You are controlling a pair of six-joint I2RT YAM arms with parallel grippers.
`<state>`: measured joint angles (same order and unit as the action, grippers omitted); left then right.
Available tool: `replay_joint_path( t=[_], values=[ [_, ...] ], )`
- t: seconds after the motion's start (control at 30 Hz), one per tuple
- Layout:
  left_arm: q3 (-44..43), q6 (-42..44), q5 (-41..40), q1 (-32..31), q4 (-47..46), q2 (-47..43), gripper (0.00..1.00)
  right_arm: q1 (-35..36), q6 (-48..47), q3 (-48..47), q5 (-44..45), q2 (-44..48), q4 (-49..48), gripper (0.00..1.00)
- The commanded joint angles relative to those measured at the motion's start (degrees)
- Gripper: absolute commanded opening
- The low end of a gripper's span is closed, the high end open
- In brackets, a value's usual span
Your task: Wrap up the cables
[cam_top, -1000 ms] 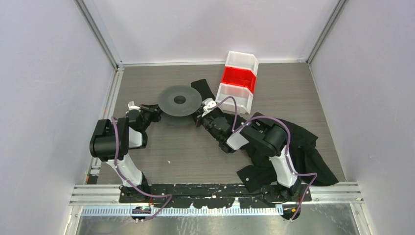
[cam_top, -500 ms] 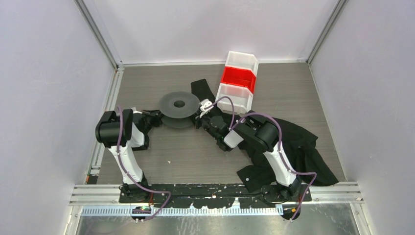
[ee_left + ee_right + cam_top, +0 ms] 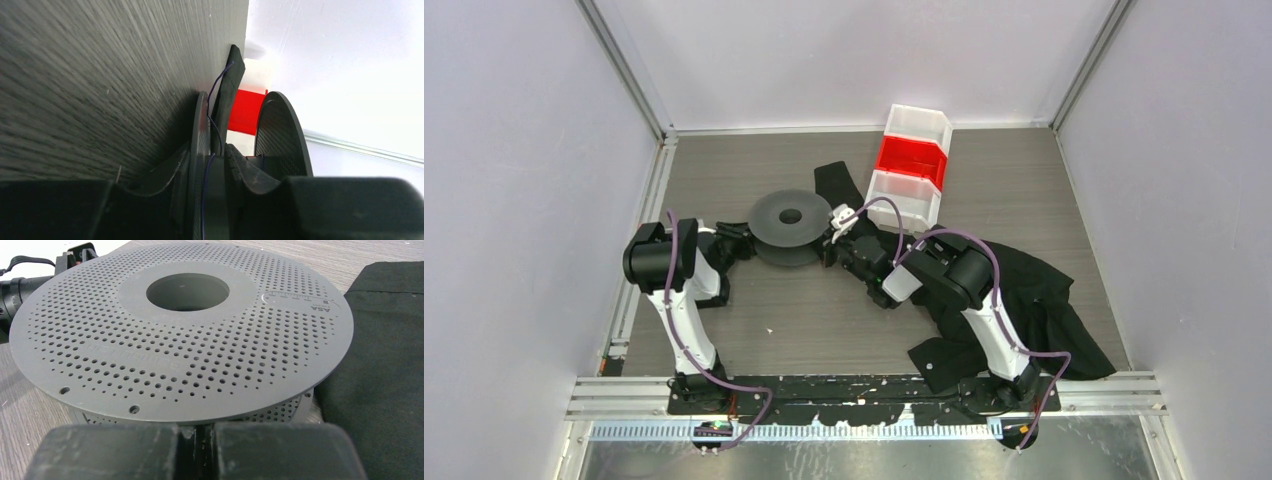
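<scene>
The dark grey two-flanged reel (image 3: 790, 222) lies flat on the table between my grippers. In the left wrist view I see it edge-on, with the far flange (image 3: 280, 130) standing free. My left gripper (image 3: 742, 238) is opening around the near flange at the reel's left rim (image 3: 210, 160). The thin black cable (image 3: 216, 127) runs down between the flanges and past my fingers. My right gripper (image 3: 832, 245) is at the reel's right rim. Its fingers (image 3: 196, 432) are almost together, just under the perforated top flange (image 3: 185, 340). No cable shows between them.
A black garment (image 3: 1024, 290) lies on the right, under the right arm, and also shows in the right wrist view (image 3: 385, 340). A black strip (image 3: 839, 182) lies behind the reel. Stacked white and red bins (image 3: 911, 165) stand at the back. The enclosure has walls on the left, back and right.
The reel has come down and sits flatter and slightly nearer. The left arm's elbow has swung up and inward. The right gripper stayed at the rim.
</scene>
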<state>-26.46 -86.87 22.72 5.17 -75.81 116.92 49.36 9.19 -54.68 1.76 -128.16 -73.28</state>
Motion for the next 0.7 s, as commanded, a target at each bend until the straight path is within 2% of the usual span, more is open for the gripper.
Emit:
replay_joint_path(
  t=[0.0, 0.17, 0.2, 0.23, 0.4, 0.47, 0.57, 0.67],
  values=[
    [0.7, -0.49, 1.52, -0.19, -6.19, -1.13, 0.33, 1.41, 0.06, 0.79, -5.6, 0.19, -0.85, 0.0],
    [2.86, -0.48, 1.83, 0.64, -4.79, -4.09, 0.42, 1.41, -2.46, 1.6, -5.7, 0.6, -0.03, 0.0],
    [3.55, -0.41, 1.8, 1.05, -4.52, -4.84, 0.53, 1.39, -2.69, 1.83, -5.56, 0.7, 0.16, 0.01],
    [3.91, -0.26, 1.86, 1.52, -3.85, -5.74, 0.56, 1.39, -2.8, 1.92, -5.45, 0.77, 0.25, 0.0],
    [4.05, 1.78, 2.85, 3.75, 3.81, -11.04, 0.58, 1.35, -2.32, 2.05, -5.18, 0.45, 0.13, 0.0],
    [3.03, 3.88, 3.57, 4.63, 10.06, -13.63, 0.58, 1.39, -2.26, 2.12, -4.95, 0.32, -0.06, 0.01],
    [-0.48, 9.88, 5.98, 4.85, 24.41, -17.95, 0.59, 1.39, -2.37, 2.0, -5.2, 0.3, -0.39, 0.01],
    [-1.74, 14.01, 4.32, 4.79, 33.04, -21.66, 0.61, 1.44, -2.29, 1.49, -5.58, 0.16, -0.37, 0.01]
  ],
)
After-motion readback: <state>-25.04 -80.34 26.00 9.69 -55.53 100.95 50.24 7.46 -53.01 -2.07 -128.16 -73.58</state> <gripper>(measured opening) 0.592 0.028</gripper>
